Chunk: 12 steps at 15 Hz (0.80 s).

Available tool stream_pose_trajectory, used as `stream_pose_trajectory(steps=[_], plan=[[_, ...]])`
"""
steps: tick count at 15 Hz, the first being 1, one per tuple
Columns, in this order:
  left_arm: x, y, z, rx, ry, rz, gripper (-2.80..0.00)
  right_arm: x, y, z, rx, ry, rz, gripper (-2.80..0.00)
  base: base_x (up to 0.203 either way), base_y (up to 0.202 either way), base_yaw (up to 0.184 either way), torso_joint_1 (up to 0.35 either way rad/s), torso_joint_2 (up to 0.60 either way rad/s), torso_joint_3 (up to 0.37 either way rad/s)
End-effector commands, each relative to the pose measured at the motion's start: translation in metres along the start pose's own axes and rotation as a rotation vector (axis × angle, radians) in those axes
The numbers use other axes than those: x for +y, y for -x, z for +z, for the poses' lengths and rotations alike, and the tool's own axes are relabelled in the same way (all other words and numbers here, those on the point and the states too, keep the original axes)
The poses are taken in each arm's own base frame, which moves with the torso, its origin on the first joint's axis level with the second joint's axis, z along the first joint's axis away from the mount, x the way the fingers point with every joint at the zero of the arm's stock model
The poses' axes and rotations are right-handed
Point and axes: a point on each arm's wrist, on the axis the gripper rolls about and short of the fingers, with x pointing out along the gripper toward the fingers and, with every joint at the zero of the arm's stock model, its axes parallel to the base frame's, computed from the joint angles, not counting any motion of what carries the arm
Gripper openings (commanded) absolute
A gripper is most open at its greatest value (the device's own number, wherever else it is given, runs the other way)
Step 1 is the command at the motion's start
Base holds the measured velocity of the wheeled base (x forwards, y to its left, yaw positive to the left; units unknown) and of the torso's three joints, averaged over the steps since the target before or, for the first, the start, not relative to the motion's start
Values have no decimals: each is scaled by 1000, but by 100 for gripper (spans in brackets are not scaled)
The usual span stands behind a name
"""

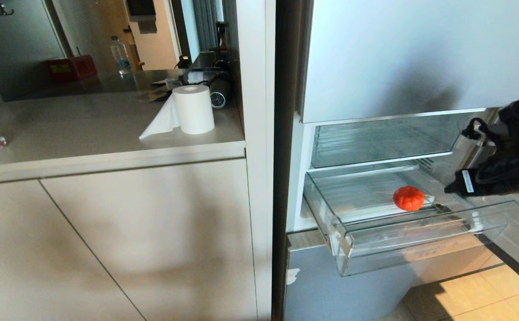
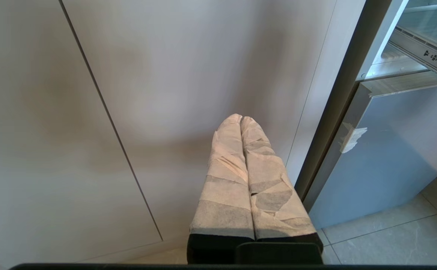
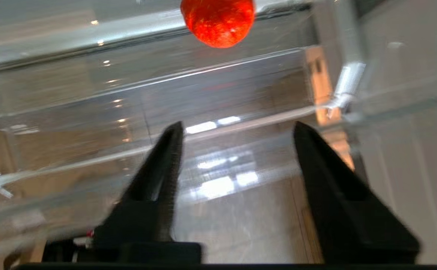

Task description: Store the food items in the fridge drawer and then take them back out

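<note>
Fingers (image 3: 166,157) spread (empty) before ribbed red-orange fruit (image 1: 408,198) in fridge drawer (image 1: 420,236).

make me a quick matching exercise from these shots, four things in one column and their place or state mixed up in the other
Things:
1. red-orange fruit
2. fridge drawer
3. left end effector
4. paper roll

Places or states:
A. standing upright on the counter
B. pulled out of the open fridge
C. shut, in front of a cabinet door
D. lying inside the clear drawer

Pairs: 1-D, 2-B, 3-C, 4-A
</note>
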Motion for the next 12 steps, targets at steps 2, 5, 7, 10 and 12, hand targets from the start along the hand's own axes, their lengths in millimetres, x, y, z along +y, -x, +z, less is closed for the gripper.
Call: stream_pose_trajectory(steps=[2, 5, 7, 10, 12], plan=[[0, 0, 0, 0, 0, 0, -280, 5, -60, 8, 101, 12, 9, 0, 0, 0, 0, 0, 0, 0], [0, 0, 0, 0, 0, 1, -280, 6, -85, 17, 148, 15, 9, 0, 0, 0, 0, 0, 0, 0], [0, 0, 0, 0, 0, 0, -280, 7, -102, 21, 161, 13, 8, 0, 0, 0, 0, 0, 0, 0], [0, 0, 0, 0, 0, 0, -280, 9, -127, 23, 182, 14, 11, 0, 0, 0, 0, 0, 0, 0], [0, 0, 0, 0, 0, 1, -280, 10, -144, 23, 194, 12, 12, 0, 0, 0, 0, 0, 0, 0]])
